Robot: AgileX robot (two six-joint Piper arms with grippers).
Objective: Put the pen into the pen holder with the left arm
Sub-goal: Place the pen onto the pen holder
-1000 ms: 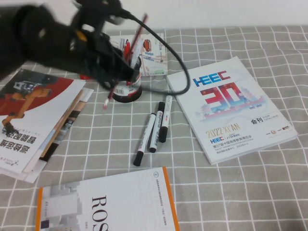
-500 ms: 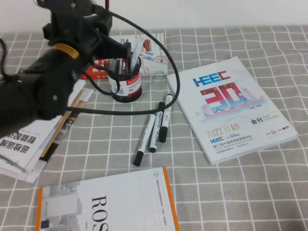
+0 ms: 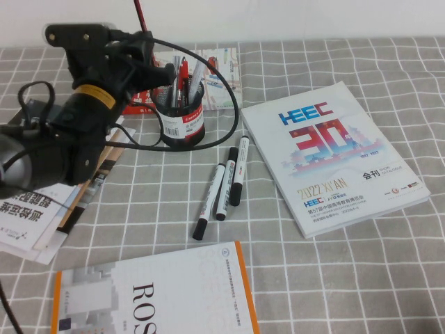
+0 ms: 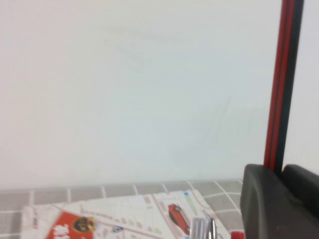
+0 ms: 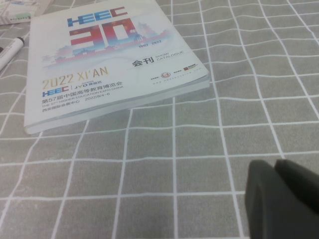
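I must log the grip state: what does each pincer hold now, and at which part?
The left pincer, raised beside the pen holder, is shut on the pen around its middle. The right pincer, low over the tablecloth, holds nothing.

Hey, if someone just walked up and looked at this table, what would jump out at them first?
Probably the left gripper at the table's far left, shut on the thin dark-red pen, which sticks straight up beside the black mesh pen holder. Next, the white HEEC catalogue on the right, with three markers lying between it and the holder. The right gripper hangs low over the checked cloth near that catalogue.
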